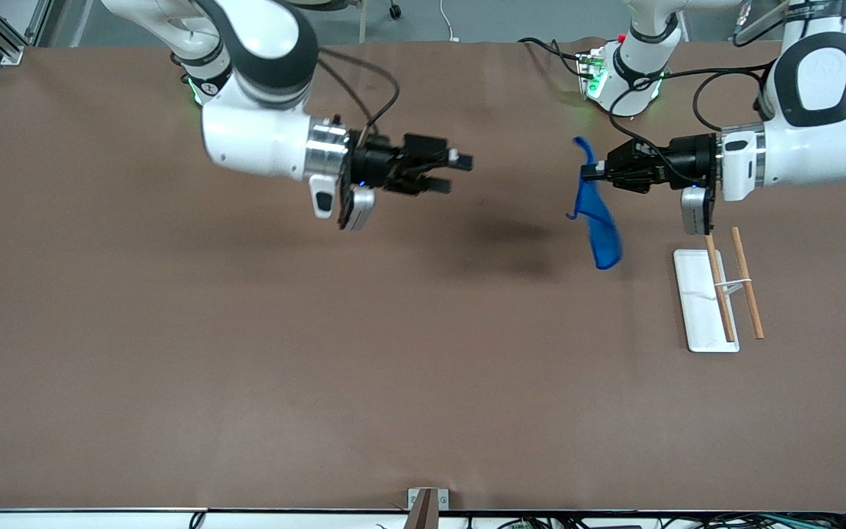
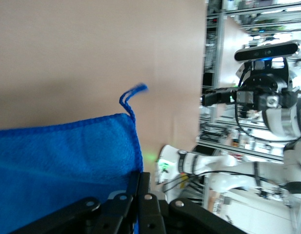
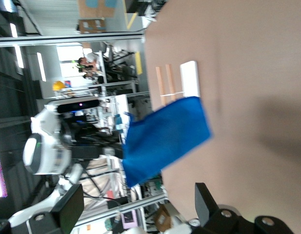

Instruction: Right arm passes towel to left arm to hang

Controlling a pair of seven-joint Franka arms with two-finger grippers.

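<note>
Over the brown table, both arms are up in the air. Left arm reaches in from its end, and the left gripper is clamped on the blue towel, which hangs down from it above the table, just beside the rack and toward the right arm's end. Towel's little corner loop sticks out free. Right gripper is well apart from the towel, fingers spread, holding nothing. Small white-based rack with two wooden rods sits on the table under the left arm's wrist.
</note>
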